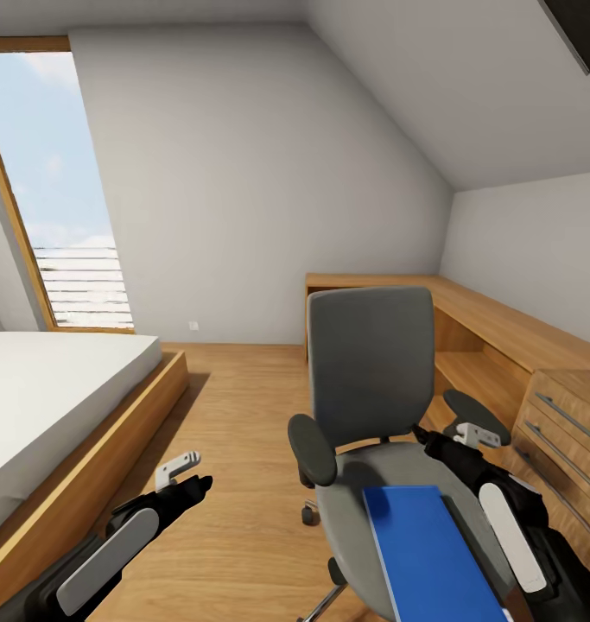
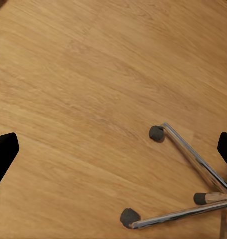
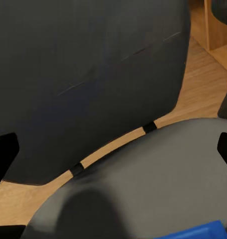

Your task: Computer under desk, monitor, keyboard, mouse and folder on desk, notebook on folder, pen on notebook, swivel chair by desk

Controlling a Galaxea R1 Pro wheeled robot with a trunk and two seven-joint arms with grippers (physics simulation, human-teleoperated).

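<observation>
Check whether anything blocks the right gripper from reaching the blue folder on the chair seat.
Nothing visible does. The folder lies flat on the swivel chair seat, with nothing on top of it. The right gripper hovers at the seat's right edge by the armrest, and bare grey seat lies between it and the folder.

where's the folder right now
In the head view the folder lies flat on the swivel chair seat, toward its right side, just inboard of the right gripper.
</observation>
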